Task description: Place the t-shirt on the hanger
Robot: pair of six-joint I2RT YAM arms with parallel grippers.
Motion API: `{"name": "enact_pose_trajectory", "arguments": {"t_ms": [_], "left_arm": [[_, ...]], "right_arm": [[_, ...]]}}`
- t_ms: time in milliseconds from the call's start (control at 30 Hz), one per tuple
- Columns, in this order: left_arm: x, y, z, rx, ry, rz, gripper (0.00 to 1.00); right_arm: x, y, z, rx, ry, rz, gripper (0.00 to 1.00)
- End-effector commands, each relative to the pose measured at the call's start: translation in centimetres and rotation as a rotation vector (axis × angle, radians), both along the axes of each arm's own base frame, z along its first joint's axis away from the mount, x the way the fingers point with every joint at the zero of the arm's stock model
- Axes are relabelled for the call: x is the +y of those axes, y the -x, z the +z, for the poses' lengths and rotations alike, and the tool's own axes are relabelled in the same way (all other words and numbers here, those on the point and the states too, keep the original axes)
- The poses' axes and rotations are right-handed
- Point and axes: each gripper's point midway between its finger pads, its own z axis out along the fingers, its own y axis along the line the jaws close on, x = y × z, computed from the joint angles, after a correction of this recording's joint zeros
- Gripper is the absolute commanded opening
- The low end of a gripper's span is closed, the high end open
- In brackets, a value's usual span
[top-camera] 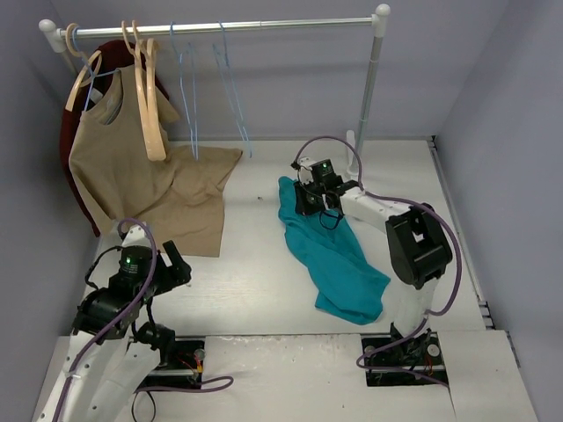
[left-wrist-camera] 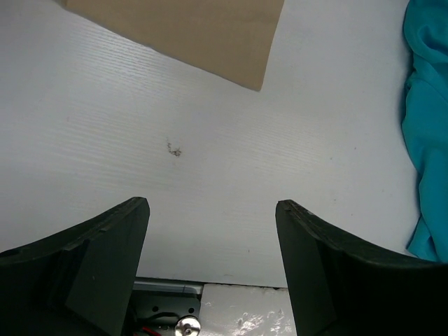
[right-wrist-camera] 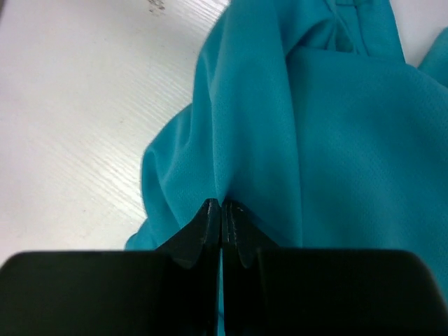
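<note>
The teal t-shirt (top-camera: 339, 259) lies crumpled in a long strip on the white table, right of centre. My right gripper (top-camera: 308, 200) is at its far end, shut on a fold of the t-shirt (right-wrist-camera: 294, 126); the fingertips (right-wrist-camera: 213, 213) pinch the cloth between them. Thin light-blue wire hangers (top-camera: 230, 88) hang on the rail at the back, left of the gripper. My left gripper (top-camera: 179, 261) is open and empty near the front left, above bare table (left-wrist-camera: 210, 203). The t-shirt's edge shows at the right of the left wrist view (left-wrist-camera: 427, 126).
A white clothes rail (top-camera: 220, 28) spans the back on a post (top-camera: 369, 97). A tan sleeveless top (top-camera: 119, 149) hangs on a light-blue hanger at the left, with tan cloth (top-camera: 189, 207) spread on the table beneath it, its corner in the left wrist view (left-wrist-camera: 210, 35).
</note>
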Motion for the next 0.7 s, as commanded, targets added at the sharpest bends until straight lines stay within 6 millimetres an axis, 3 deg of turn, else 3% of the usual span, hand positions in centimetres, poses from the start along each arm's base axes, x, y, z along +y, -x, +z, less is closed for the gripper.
{"name": "enact_pose_trajectory", "arguments": {"t_ms": [0, 100, 133, 167, 233, 333, 500, 533, 600, 633, 667], "left_arm": [[0.4, -0.5, 2.1, -0.055, -0.001, 0.026, 0.73], [0.1, -1.0, 2.9, -0.08, 0.007, 0.02, 0.73], [0.1, -1.2, 3.1, -0.083, 0.007, 0.019, 0.73], [0.0, -1.5, 3.4, -0.096, 0.008, 0.016, 0.73], [-0.1, -1.9, 3.6, -0.096, 0.006, 0.014, 0.73], [-0.5, -2.8, 4.2, -0.11, 0.012, 0.008, 0.73], [-1.5, -4.1, 4.3, -0.116, 0.038, -0.009, 0.73], [-1.7, -4.2, 4.2, -0.11, 0.047, -0.016, 0.73], [-2.1, -4.4, 3.8, -0.104, 0.061, -0.023, 0.73], [-2.3, -4.6, 3.8, -0.106, 0.07, -0.025, 0.73], [-2.4, -4.6, 3.7, -0.102, 0.073, -0.025, 0.73]], "right_arm": [[3.1, -1.0, 12.4, -0.269, -0.162, 0.099, 0.0], [3.5, 0.6, 18.2, -0.362, -0.195, 0.154, 0.0], [3.1, 1.6, 21.7, -0.426, -0.217, 0.171, 0.0], [2.8, 2.6, 22.7, -0.421, -0.218, 0.184, 0.0], [2.2, 4.9, 27.7, -0.503, -0.266, 0.223, 0.0], [0.6, 8.1, 30.4, -0.533, -0.271, 0.256, 0.0], [-3.0, 12.0, 27.9, -0.464, -0.188, 0.21, 0.0], [-4.0, 12.4, 24.8, -0.408, -0.15, 0.164, 0.0], [-5.6, 13.4, 23.0, -0.378, -0.137, 0.085, 0.04], [-7.1, 13.3, 19.9, -0.332, -0.071, 0.017, 0.08], [-8.1, 13.4, 18.5, -0.313, -0.037, -0.027, 0.21]]}}
